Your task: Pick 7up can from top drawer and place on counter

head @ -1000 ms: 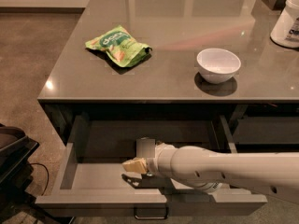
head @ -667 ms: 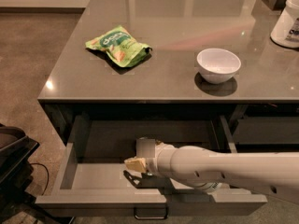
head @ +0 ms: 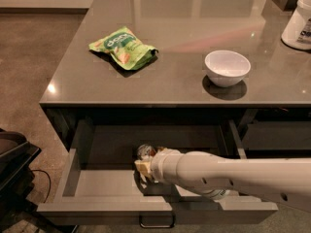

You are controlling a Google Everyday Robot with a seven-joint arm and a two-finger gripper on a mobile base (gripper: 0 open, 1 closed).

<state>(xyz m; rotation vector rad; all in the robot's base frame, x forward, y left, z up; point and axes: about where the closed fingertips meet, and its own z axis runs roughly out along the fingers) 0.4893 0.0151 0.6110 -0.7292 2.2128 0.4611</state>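
7up can [head: 145, 152] between gripper [head: 144, 169] fingers — in top drawer [head: 99, 184]

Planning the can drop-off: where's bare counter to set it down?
Free: counter front between snack bag and bowl, plus its back middle. Crowded: right end by bowl and white jar; gripper sits in top drawer around 7up can.
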